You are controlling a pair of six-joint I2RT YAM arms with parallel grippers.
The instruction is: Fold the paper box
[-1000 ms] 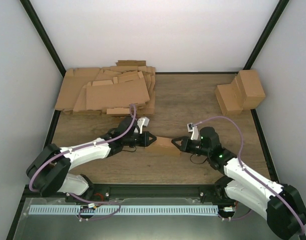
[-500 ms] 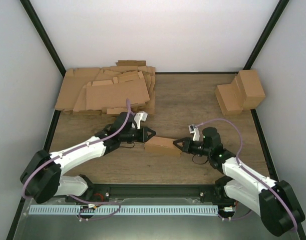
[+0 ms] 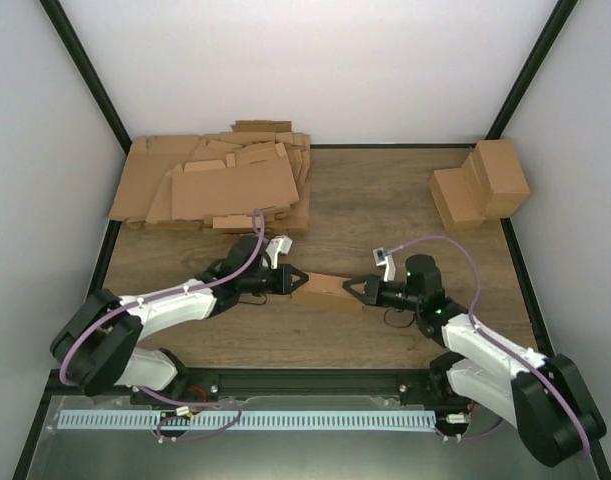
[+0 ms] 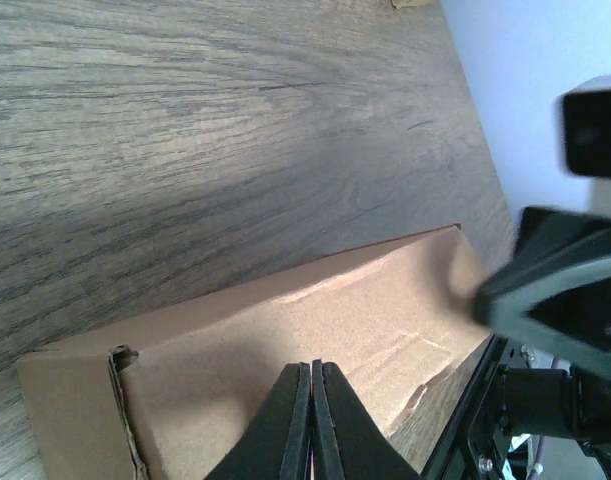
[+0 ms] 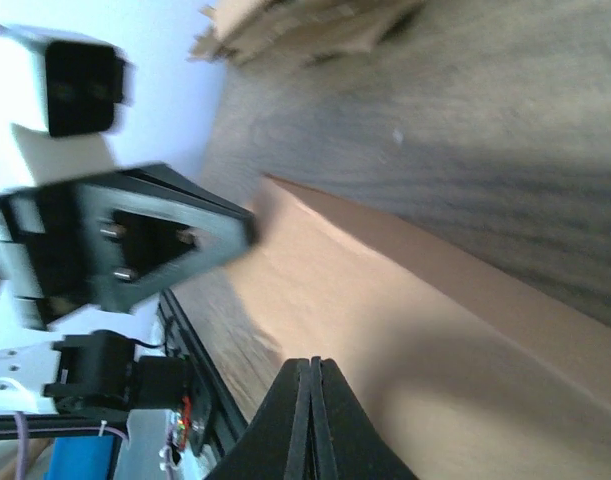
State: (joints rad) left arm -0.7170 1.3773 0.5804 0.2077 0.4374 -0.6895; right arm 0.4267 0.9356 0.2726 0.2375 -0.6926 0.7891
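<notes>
The paper box (image 3: 327,291) lies near the middle of the wooden table (image 3: 385,205), already closed into a shallow cuboid, so the step in hand looks like a final press down on its top. The left gripper (image 3: 291,283) and right gripper (image 3: 352,289) reach in low from opposite sides and point at each other, each with its jaws pressed together on nothing and its tip at a short end of the box. The next move likely calls for even downward pressure, so that the light box does not skid.

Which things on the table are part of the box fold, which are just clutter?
Job: paper box, mid-table; left claw and right claw, both shut, one at each end.
Lying about: heap of flat cardboard sheets, far left; folded cardboard boxes, far right.
</notes>
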